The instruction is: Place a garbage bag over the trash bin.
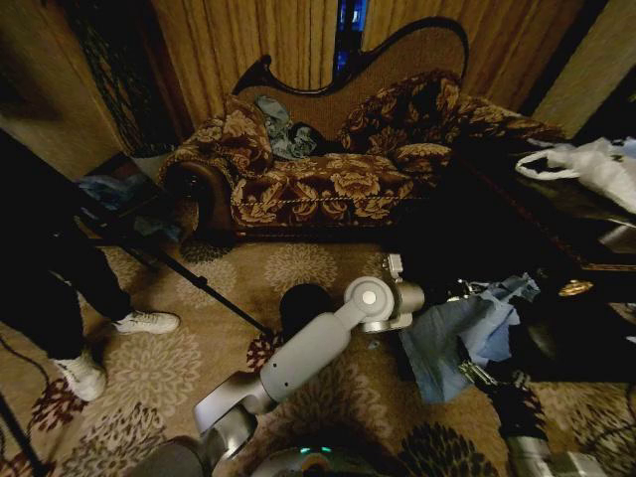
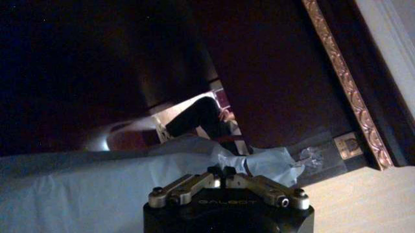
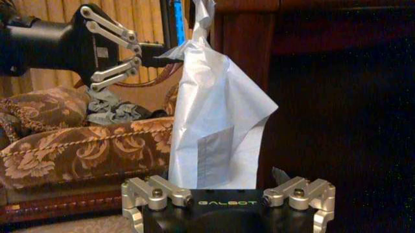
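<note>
The light blue garbage bag [image 1: 465, 340] hangs crumpled in front of me, right of centre over the carpet. My left gripper [image 1: 452, 296] reaches across to its upper edge and is shut on the film [image 2: 222, 171]; from the right wrist it shows pinching the bag's corner [image 3: 162, 53]. My right gripper [image 1: 475, 370] sits beside the bag's lower part, its jaws spread wide with the bag [image 3: 217, 126] rising out of the gap [image 3: 227, 191]. The black round trash bin [image 1: 303, 303] stands on the carpet left of the bag, partly behind my left forearm.
A floral sofa [image 1: 328, 184] stands behind the bin. To the right is a dark wooden table [image 1: 556, 214] with a white plastic bag [image 1: 596, 164] on it. A tripod leg [image 1: 199, 283] and a person's legs in white sneakers [image 1: 144, 321] are at the left.
</note>
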